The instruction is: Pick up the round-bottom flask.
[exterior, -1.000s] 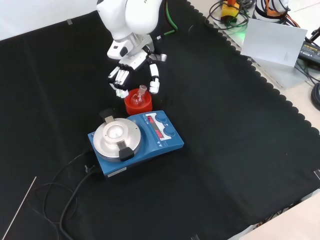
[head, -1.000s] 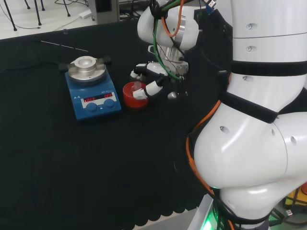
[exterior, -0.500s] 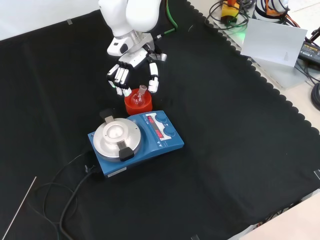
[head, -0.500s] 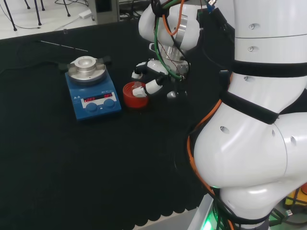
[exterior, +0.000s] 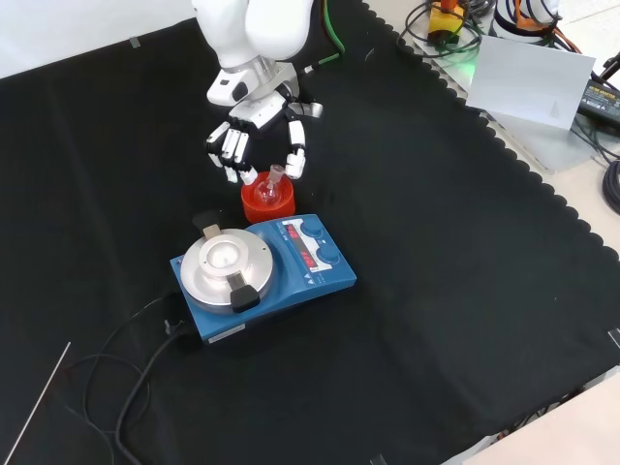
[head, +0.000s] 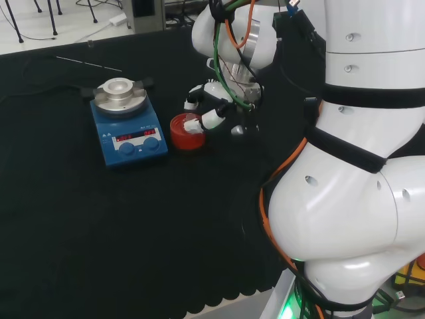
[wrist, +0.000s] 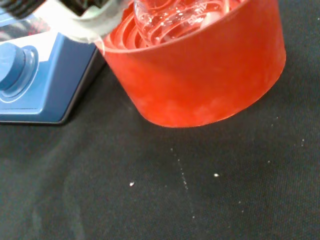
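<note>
Round-bottom flask [exterior: 270, 186] stands in the red ribbed stand [exterior: 265, 201] on the counter [exterior: 436, 291], neck pointing up, just below and in front of the open hand [exterior: 260, 140], whose relaxed fingers [exterior: 232, 155] and thumb [exterior: 295, 155] flank the neck without gripping.

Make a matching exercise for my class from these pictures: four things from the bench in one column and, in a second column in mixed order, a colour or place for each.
Things:
1. round-bottom flask
2. stand
3. hotplate stirrer
4. hand

Descriptions:
A. blue body with a round metal top
B. red ring on the cloth
C. clear glass, sitting in the red ring
D. black and white, fingers spread above the flask's neck

Pairs: 1-C, 2-B, 3-A, 4-D
</note>
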`<action>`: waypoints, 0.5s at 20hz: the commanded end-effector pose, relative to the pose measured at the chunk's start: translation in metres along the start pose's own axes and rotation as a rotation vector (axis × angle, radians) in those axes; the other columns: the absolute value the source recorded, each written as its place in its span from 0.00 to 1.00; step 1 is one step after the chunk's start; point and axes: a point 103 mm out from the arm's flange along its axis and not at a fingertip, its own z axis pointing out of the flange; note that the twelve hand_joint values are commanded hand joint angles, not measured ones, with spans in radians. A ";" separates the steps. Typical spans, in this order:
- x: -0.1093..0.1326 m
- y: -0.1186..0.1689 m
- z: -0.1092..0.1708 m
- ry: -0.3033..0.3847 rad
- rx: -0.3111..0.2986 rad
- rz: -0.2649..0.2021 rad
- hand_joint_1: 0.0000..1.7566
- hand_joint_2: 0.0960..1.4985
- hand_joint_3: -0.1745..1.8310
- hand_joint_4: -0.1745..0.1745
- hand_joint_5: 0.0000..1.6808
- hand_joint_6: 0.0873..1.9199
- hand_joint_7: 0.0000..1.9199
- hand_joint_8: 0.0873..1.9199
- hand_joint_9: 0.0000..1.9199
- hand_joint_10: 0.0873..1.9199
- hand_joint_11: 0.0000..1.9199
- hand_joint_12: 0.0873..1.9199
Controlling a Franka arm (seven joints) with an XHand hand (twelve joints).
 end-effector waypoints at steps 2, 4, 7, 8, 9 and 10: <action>-0.001 -0.001 -0.001 0.001 -0.012 -0.002 0.52 0.41 0.32 0.56 0.54 0.37 0.28 0.35 0.31 0.42 0.03 0.76; 0.000 0.000 -0.002 0.000 -0.017 -0.003 0.52 0.42 0.33 0.59 0.57 0.35 0.29 0.34 0.32 0.42 0.03 0.76; 0.002 0.001 -0.003 -0.002 -0.023 -0.008 0.52 0.42 0.34 0.63 0.60 0.34 0.30 0.34 0.32 0.42 0.03 0.76; 0.003 0.002 -0.004 0.002 -0.025 -0.011 0.55 0.47 0.30 0.77 0.63 0.36 0.30 0.34 0.32 0.42 0.04 0.76; 0.004 0.002 -0.004 0.000 -0.027 -0.012 0.57 0.53 0.25 0.87 0.64 0.37 0.31 0.34 0.33 0.42 0.04 0.77; 0.005 0.003 -0.005 0.003 -0.028 -0.014 0.59 0.58 0.21 0.94 0.65 0.38 0.31 0.34 0.33 0.42 0.04 0.77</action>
